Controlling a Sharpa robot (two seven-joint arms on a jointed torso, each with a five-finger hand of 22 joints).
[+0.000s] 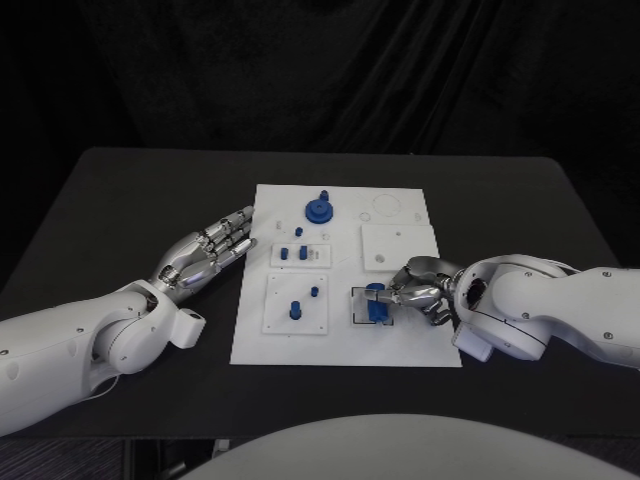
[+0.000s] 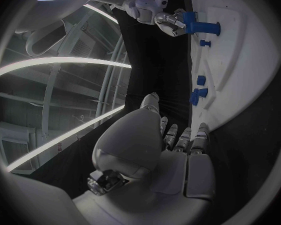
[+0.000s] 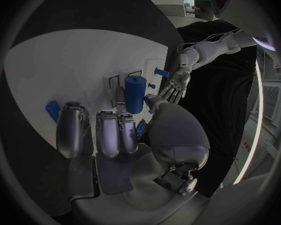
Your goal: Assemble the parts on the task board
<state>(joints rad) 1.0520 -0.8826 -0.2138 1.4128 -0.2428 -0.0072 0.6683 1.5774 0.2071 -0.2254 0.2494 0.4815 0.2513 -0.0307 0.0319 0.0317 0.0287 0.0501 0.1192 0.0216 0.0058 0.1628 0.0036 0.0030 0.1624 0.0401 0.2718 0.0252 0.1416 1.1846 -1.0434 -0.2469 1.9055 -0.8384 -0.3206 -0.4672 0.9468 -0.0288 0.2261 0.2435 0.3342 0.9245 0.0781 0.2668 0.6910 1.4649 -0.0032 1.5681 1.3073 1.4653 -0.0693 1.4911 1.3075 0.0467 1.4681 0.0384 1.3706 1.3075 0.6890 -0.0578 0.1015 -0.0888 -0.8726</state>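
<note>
The white task board [image 1: 407, 345] lies mid-table. My right hand [image 1: 415, 291] is at its near right corner and pinches a blue cylindrical part [image 1: 376, 304] over a black-outlined square slot. In the right wrist view the blue cylindrical part [image 3: 134, 94] stands upright between my thumb and fingertips [image 3: 120, 105]. The left wrist view shows the right hand [image 2: 167, 23] gripping that part [image 2: 200, 26]. My left hand [image 1: 211, 249] hovers flat beside the board's left edge, fingers spread, holding nothing. A large blue knob [image 1: 320, 210] stands at the board's far side.
Small blue pegs [image 1: 300, 252] stand in the left-hand blocks of the board, with two more [image 1: 294, 312] nearer me. A raised white square plate [image 1: 398, 243] sits on the board just beyond the right hand. Black table [image 1: 133, 200] surrounds the board.
</note>
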